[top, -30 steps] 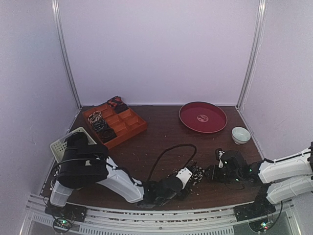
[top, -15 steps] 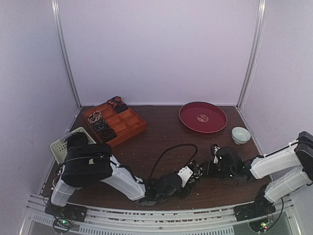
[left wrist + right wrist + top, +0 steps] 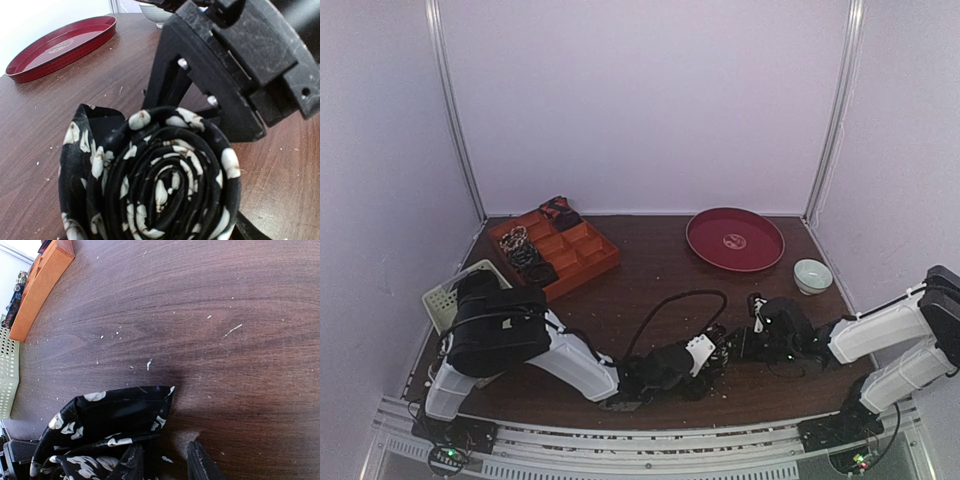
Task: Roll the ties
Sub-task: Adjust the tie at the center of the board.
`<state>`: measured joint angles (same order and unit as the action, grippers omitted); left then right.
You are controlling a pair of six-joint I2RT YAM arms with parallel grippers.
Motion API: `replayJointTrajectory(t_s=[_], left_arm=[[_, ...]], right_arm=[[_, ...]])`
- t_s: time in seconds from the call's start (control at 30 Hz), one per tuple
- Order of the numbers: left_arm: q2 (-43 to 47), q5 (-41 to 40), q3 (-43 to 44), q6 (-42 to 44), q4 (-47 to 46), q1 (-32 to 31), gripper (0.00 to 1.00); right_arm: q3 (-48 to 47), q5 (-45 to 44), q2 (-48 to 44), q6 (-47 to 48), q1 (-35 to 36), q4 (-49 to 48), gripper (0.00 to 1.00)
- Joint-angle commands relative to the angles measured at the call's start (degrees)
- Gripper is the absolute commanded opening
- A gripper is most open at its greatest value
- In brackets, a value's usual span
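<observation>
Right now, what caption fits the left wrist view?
Rolled black tie with white pattern on the wooden table, right tool behind it, red tray beyond.

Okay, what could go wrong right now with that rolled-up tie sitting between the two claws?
1. The rolled tie has its outer flap standing away from the coil. If that flap isn't pinned, the roll could spring loose and unwind.
2. The right claw sits right beside the coil and close to the left claw. A small move might knock the roll over or bump the claws together.
</observation>
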<state>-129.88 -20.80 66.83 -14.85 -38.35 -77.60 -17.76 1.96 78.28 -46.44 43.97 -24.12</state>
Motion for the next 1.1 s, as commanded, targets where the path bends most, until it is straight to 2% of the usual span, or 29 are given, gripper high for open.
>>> replayJointTrajectory(t_s=[0.0,0.1,0.3,0.53,0.6,0.9,1.07], left_arm=[[0.4,-0.3,-0.7,0.5,1.1,0.2,0.69],[0.6,-0.4,-1.3,0.5,0.5,0.2,0.68],[0.5,-1.0,-1.2,0.6,0.4,0.2,0.66],[0.8,-0.4,-2.1,0.9,-0.9,0.2,0.66],[0.8,-0.5,-2.2,1.0,-1.2,0.2,0.66],[0.1,-2.1,-1.8,1.5,-1.9,0.2,0.67],[0.5,-2.1,-2.0,1.4,-2.1,0.2,0.70]], right_arm=[[-0.6,-1.3,-2.4,0.1,-0.2,3.0,0.33],[-1.7,-3.1,-5.1,-0.1,-0.3,6.7,0.33],[-3.5,-3.9,-10.8,2.4,-3.1,11.3,0.42],[-8.4,14.5,-6.0,9.1,-12.3,4.6,0.52],[-10.5,16.3,-2.8,9.8,-13.5,4.5,0.52],[-23.0,24.0,17.2,17.5,-14.7,7.4,0.31],[-23.8,28.8,20.0,20.3,-14.7,9.3,0.23]])
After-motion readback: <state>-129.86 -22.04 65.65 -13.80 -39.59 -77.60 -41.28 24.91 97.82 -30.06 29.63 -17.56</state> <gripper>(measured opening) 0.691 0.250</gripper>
